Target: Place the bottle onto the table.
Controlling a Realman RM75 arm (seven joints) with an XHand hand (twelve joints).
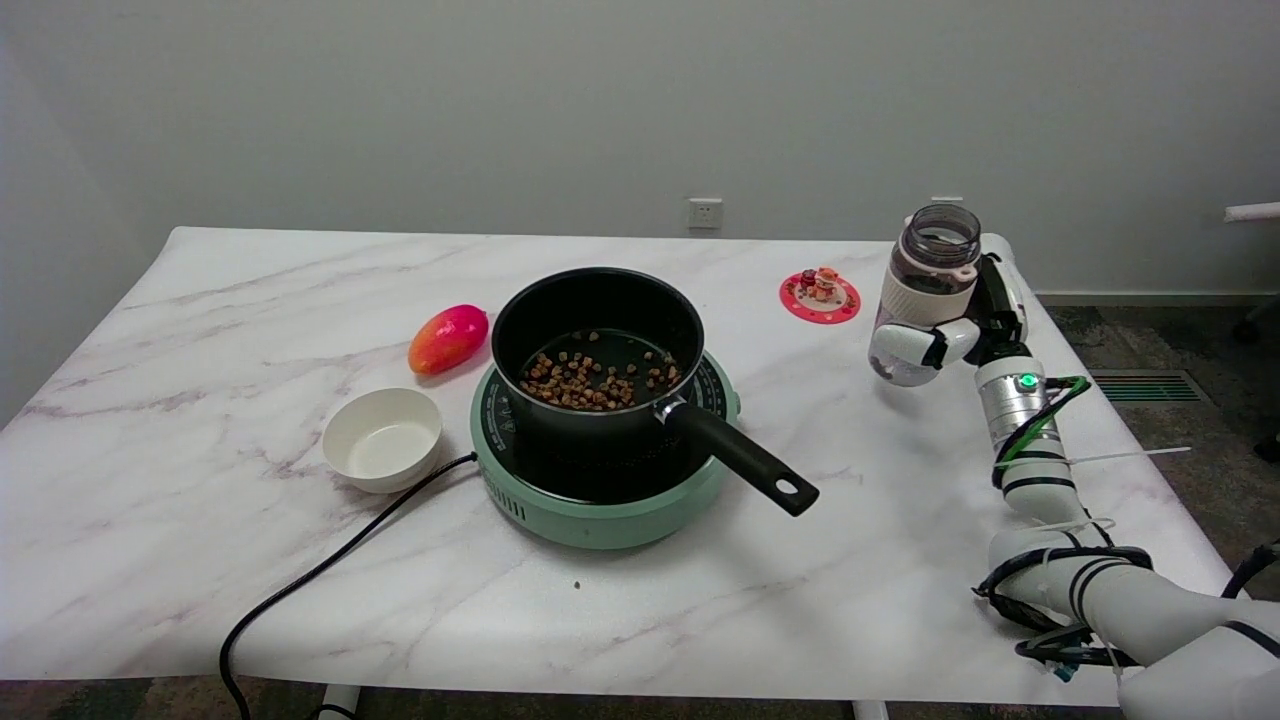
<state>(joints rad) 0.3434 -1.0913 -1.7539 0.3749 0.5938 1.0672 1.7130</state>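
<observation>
The right robot hand point(950, 335) has its fingers wrapped around the lower part of a clear bottle point(925, 290), gripping it upright with the open mouth facing up. The bottle is over the right side of the marble bench point(200, 320), just right of a round red coaster point(820, 296) with small figures on it; its base is held clear of the bench, and a soft shadow lies beneath it. In the middle of the bench a black pot point(598, 350) holding brown bits sits on a green hotplate point(600, 490), its handle pointing toward the lower right. A white bowl point(382, 439) stands to the left of the hotplate, and a red-and-orange mango point(448, 338) lies behind the bowl. A black cord point(310, 580) runs from the hotplate off the near edge.
</observation>
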